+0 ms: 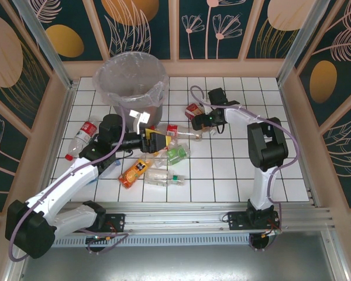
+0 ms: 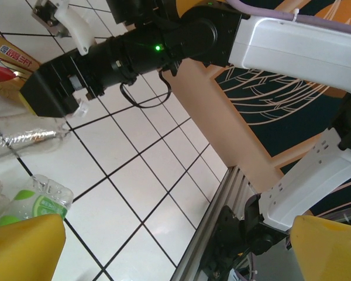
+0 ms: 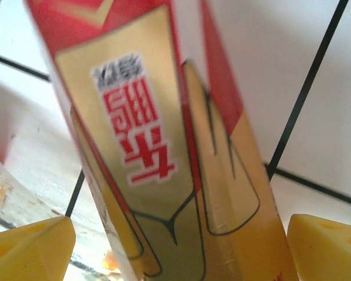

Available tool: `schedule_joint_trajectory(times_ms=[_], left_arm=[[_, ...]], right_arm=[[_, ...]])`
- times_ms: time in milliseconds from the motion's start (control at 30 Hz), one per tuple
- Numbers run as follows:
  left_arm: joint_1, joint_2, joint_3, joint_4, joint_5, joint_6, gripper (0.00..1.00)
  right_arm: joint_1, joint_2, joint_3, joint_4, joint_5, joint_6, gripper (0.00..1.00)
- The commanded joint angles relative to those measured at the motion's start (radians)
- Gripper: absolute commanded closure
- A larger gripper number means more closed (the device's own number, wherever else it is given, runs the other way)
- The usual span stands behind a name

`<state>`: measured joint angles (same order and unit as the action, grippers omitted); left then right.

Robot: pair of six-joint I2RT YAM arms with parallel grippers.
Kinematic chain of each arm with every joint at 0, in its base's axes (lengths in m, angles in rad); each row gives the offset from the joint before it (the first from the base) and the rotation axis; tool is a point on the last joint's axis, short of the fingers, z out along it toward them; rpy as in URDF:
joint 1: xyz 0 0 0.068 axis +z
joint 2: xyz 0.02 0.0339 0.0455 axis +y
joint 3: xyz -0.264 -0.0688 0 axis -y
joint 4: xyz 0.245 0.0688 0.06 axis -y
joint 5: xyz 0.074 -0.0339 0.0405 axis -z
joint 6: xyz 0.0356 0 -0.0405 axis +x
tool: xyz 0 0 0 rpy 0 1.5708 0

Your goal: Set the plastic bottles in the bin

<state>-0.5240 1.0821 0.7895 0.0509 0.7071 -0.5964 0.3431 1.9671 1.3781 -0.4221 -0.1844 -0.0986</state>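
Spread wide, our right gripper (image 3: 178, 252) has a red-and-gold carton (image 3: 146, 129) between its fingers; we cannot tell if they touch it. Our left gripper (image 2: 175, 252) gapes with nothing in it. Bottles lie on the table (image 1: 234, 170) beside the bin (image 1: 105, 73), lined with a clear bag (image 1: 159, 89).

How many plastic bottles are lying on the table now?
5: red-labelled bottle at left; orange bottle, clear bottle, green-labelled bottle clustered near front; long bottle mid-table. Others may hide under the left arm.
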Motion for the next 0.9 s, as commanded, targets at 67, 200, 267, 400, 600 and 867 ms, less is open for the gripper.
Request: schedule_joint_trajectory(times_ms=[67, 200, 267, 400, 600, 867], left_arm=[[-0.009, 0.006, -0.015, 0.040, -0.002, -0.008, 0.02], [-0.014, 0.009, -0.012, 0.041, -0.003, -0.006, 0.02], [-0.016, 0.009, -0.011, 0.040, -0.005, -0.008, 0.02], [-0.022, 0.006, -0.012, 0.042, -0.009, -0.009, 0.02], [-0.030, 0.010, -0.014, 0.048, -0.014, -0.013, 0.01], [-0.041, 0.019, -0.010, 0.056, -0.021, -0.016, 0.02]], right_arm=[[0.014, -0.055, -0.035, 0.029, 0.052, -0.015, 0.07], [0.025, -0.047, -0.027, 0.041, 0.102, -0.009, 0.14], [0.029, -0.037, -0.015, 0.039, 0.108, -0.011, 0.16], [0.042, -0.014, 0.012, 0.016, 0.124, -0.025, 0.18], [0.050, 0.005, 0.019, 0.000, 0.147, -0.032, 0.19], [0.050, 0.042, 0.047, -0.012, 0.146, -0.026, 0.22]])
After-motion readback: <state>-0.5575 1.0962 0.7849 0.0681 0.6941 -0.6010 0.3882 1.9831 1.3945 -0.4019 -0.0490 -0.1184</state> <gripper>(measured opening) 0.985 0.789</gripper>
